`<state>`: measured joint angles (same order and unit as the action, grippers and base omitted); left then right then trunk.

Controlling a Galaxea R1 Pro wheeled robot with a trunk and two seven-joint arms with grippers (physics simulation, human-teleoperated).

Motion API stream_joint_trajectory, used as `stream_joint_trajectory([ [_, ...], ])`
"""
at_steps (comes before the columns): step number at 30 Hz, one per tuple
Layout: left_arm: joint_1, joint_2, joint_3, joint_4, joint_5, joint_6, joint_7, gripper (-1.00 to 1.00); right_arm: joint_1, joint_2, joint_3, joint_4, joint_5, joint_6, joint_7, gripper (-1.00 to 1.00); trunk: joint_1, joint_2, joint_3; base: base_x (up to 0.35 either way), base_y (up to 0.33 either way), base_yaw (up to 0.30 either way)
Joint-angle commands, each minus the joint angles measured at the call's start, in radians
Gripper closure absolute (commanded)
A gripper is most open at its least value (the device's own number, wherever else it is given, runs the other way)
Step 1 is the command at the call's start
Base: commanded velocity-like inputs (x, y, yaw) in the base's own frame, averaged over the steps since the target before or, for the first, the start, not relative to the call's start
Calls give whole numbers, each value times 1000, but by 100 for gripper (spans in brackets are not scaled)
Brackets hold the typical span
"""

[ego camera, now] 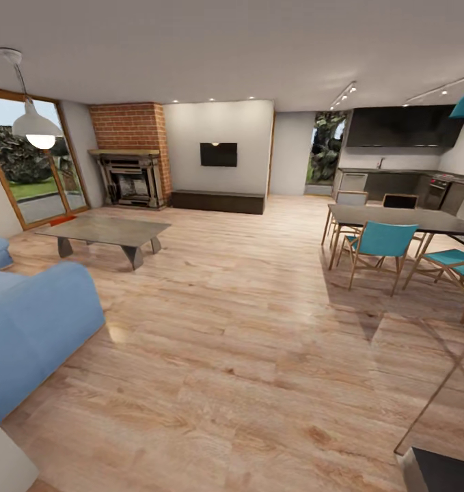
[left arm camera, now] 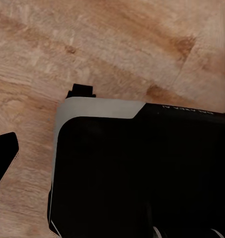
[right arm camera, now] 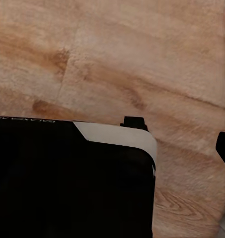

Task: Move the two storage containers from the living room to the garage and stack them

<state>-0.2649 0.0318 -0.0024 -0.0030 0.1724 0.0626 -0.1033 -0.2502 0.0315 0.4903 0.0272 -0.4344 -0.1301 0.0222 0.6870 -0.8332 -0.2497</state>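
I am in the living room, on light wood planks (ego camera: 245,328). A small orange-red shape (ego camera: 62,220) lies on the floor by the glass door, behind the low coffee table (ego camera: 105,232). It looks like one storage container, mostly hidden and too small to be sure. The garage is out of view. In the left wrist view one dark fingertip (left arm camera: 3,161) hangs over the planks beside my black base (left arm camera: 142,173). The right wrist view has a dark fingertip (right arm camera: 224,148) next to the same base (right arm camera: 67,183). Neither gripper's opening can be judged.
A blue sofa (ego camera: 33,321) stands close at the left. A dining table (ego camera: 409,220) with teal chairs (ego camera: 378,249) is on the right. A brick fireplace (ego camera: 130,164), a long dark low cabinet (ego camera: 218,201) and a kitchen (ego camera: 396,171) line the far side.
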Motion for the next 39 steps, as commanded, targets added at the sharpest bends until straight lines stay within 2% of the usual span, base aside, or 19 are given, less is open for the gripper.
stream_joint_trajectory([
  [1, 0, 0, -1, -1, 10, 5, -4, -100, -1, 1, 8, 3, -10, -5, 2, -100, 1, -1, -1, 322, 0, -245],
  [8, 0, 0, -1, -1, 10, 5, -4, -100, -1, 2, 8, 3, -12, -6, 2, -100, 1, -1, -1, 322, 0, -154],
  [39, 0, 2, -1, -2, 10, 5, -4, -100, -1, 2, 8, 3, -4, -6, 2, -100, 1, -1, -1, 322, 0, -2],
])
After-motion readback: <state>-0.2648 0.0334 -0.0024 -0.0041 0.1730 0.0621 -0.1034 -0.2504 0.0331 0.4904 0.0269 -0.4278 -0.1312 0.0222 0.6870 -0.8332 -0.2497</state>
